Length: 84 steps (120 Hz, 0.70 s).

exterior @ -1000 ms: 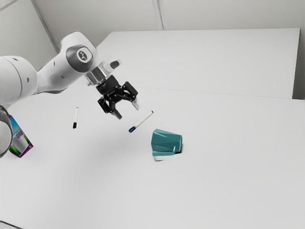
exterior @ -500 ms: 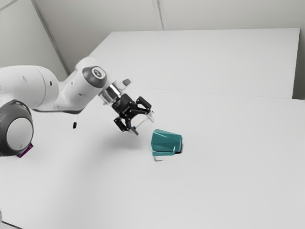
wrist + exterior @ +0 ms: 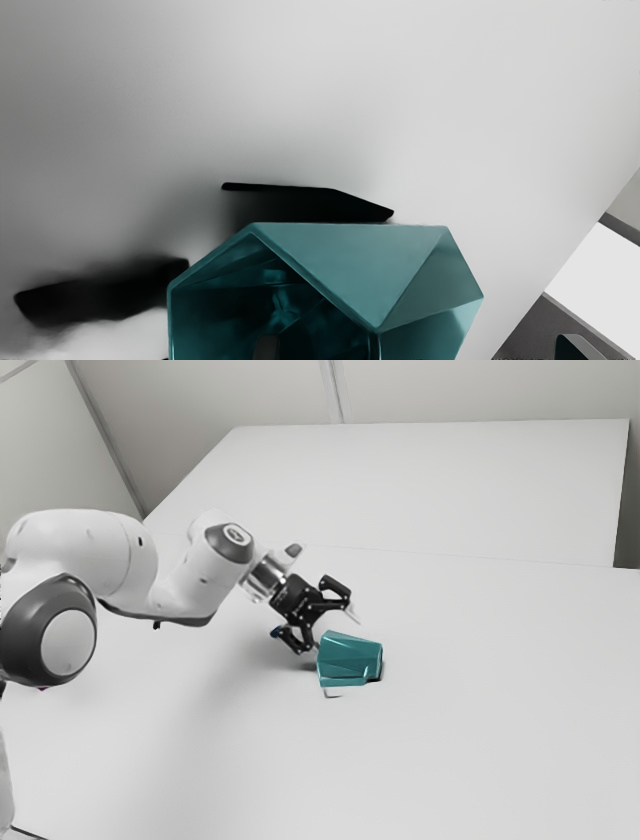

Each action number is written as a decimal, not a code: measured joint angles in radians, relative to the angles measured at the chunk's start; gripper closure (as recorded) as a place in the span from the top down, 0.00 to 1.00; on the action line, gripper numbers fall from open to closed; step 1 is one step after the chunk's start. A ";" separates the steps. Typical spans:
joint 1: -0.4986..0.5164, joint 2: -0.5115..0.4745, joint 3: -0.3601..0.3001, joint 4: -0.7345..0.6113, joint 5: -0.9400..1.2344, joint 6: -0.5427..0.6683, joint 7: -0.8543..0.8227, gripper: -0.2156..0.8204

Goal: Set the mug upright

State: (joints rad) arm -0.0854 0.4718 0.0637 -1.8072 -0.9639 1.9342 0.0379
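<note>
The teal, faceted, glossy mug (image 3: 350, 658) lies on its side on the smooth white table (image 3: 480, 750), its open mouth toward the black two-finger gripper (image 3: 338, 634). The mug sits toward the exterior view's right of the gripper and slightly nearer. The claw is spread wide: in the wrist view one fingertip (image 3: 266, 348) shows against the mug's dark opening, the other beyond its outer wall. I cannot tell whether either touches it. Just left of the gripper is a small dark blue marker cap (image 3: 276, 631); farther left, a black marker tip (image 3: 157, 625) peeks out below the white arm (image 3: 190, 585).
</note>
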 joint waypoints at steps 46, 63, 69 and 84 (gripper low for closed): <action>-0.007 0.008 -0.013 0.006 -0.013 0.029 -0.004 0.26; -0.009 0.004 -0.019 0.023 -0.003 0.036 -0.008 0.17; -0.010 0.002 -0.022 0.036 0.004 0.038 -0.011 0.13; -0.019 -0.004 -0.029 0.048 0.018 0.042 -0.017 0.07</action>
State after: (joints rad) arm -0.1042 0.4678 0.0345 -1.7597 -0.9459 1.9764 0.0206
